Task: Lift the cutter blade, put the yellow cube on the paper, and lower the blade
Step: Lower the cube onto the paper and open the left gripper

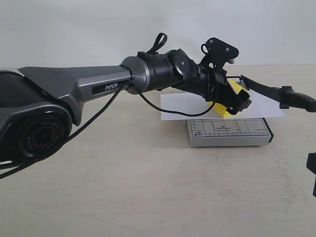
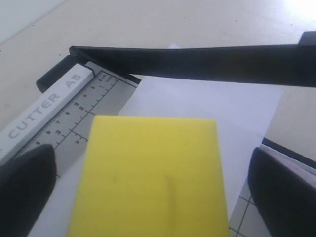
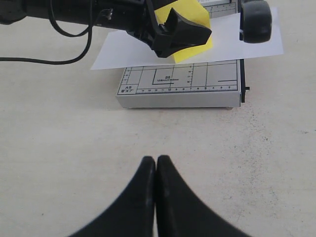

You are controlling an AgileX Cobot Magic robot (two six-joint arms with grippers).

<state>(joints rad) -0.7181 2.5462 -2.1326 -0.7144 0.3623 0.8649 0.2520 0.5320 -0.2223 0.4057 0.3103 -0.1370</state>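
Note:
The yellow cube [image 2: 153, 177] rests on the white paper [image 2: 232, 113], which lies across the grey trimmer board [image 1: 229, 132]. My left gripper [image 2: 153, 197] is open. Its fingers [image 2: 24, 190] stand on either side of the cube, with a strip of paper showing in each gap. In the exterior view the left gripper [image 1: 237, 101] covers most of the cube [image 1: 220, 109]. The cutter blade [image 1: 261, 88] is raised at an angle over the board, its handle [image 1: 296, 98] out to the right. My right gripper [image 3: 156, 160] is shut on nothing, over bare table in front of the board [image 3: 180, 91].
The left arm [image 1: 98, 84] stretches across the table from the left, with a black cable [image 1: 163, 109] hanging under it. The beige tabletop [image 1: 148, 187] runs back to a white wall. A dark part of the right arm [image 1: 312, 173] shows at the right edge.

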